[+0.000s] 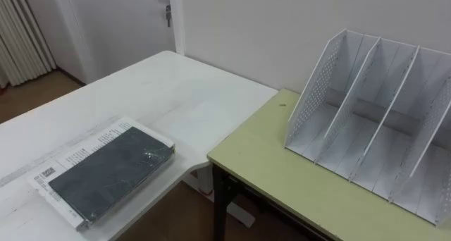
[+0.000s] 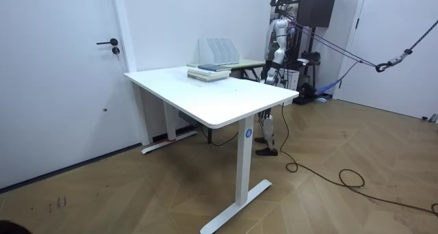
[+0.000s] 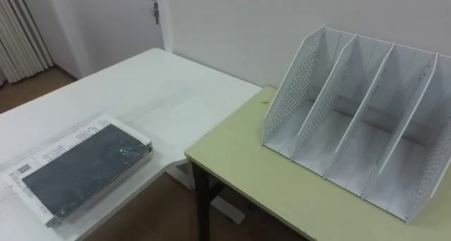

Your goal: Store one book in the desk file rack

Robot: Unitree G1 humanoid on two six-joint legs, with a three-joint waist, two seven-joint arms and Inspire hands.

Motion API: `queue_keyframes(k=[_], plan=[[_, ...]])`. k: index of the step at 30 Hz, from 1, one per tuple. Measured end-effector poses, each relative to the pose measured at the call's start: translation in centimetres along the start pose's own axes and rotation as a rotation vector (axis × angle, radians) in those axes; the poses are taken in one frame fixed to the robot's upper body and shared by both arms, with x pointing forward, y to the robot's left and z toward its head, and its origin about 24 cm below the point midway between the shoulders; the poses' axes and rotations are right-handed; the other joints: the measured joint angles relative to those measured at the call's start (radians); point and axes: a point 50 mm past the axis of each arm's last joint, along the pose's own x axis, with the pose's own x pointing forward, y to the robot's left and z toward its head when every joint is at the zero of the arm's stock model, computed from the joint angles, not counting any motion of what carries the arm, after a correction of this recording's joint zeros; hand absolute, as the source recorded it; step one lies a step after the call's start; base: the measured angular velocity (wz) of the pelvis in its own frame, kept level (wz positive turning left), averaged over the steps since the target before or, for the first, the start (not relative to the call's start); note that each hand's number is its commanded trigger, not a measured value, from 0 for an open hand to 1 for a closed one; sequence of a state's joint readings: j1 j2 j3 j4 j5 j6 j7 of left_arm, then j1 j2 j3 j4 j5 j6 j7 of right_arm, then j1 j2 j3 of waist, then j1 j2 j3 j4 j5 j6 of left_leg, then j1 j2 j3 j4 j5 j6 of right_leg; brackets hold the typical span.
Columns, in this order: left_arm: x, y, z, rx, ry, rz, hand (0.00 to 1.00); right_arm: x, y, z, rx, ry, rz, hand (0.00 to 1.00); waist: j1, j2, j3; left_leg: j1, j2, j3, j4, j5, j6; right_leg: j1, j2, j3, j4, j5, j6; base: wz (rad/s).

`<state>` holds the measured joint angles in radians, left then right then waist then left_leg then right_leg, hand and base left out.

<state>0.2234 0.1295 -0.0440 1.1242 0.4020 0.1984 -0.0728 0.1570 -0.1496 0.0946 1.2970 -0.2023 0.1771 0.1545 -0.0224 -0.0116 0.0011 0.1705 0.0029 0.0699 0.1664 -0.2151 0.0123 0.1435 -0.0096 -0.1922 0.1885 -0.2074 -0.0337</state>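
The dark book (image 1: 109,172) lay on the white table (image 1: 176,93), left of the file rack (image 1: 380,121). Whether the robot's hands (image 2: 269,74) were open could not be told.

This looks like an office room with plain white walls. A white desk (image 2: 205,100) on metal legs stands on a herringbone wood floor (image 2: 328,200) and carries a stack of books (image 1: 106,170). To its right, a smaller green-topped desk (image 1: 282,170) bears a white perforated file rack (image 1: 373,121). On the far side are a white door (image 2: 61,76) with a dark handle and, at far left, pale curtains (image 1: 21,36).
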Motion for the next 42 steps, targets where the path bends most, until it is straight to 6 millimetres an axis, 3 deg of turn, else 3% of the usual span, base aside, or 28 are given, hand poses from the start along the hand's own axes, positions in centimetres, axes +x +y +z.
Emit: queue_keyframes(k=[27,34,38,42], plan=[[0.0,0.3,0.7,0.011,-0.021,0.01,0.0,0.0,-0.1,0.3,0.01,-0.013,-0.034,0.0,-0.001,0.004,0.0009,-0.006,0.0,-0.001,-0.002,-0.003,0.0,-0.006,0.0,-0.003,-0.001,-0.001,0.0,0.0],[-0.2,1.4,2.9,0.154,-0.097,0.077,0.0,0.0,-0.3,0.5,0.0,-0.028,-0.044,0.0,-0.006,-0.003,-0.0003,-0.019,-0.001,-0.001,0.002,-0.004,0.0,-0.017,0.0,-0.003,0.0,-0.001,0.0,0.0],[-0.7,1.7,4.9,0.371,-0.175,0.156,0.0,-0.1,-0.3,0.9,-0.005,-0.044,-0.053,0.0,-0.013,-0.01,0.0013,-0.019,-0.002,0.0,0.007,-0.004,0.0,-0.016,-0.001,-0.002,-0.001,-0.001,0.001,0.0],[-1.1,1.7,6.2,0.508,-0.233,0.211,0.0,-0.1,-0.6,1.6,-0.011,-0.07,-0.063,0.0,-0.044,-0.012,0.0016,-0.018,-0.002,0.002,0.008,-0.004,0.0,-0.014,-0.001,-0.002,0.0,-0.001,0.001,0.0]])
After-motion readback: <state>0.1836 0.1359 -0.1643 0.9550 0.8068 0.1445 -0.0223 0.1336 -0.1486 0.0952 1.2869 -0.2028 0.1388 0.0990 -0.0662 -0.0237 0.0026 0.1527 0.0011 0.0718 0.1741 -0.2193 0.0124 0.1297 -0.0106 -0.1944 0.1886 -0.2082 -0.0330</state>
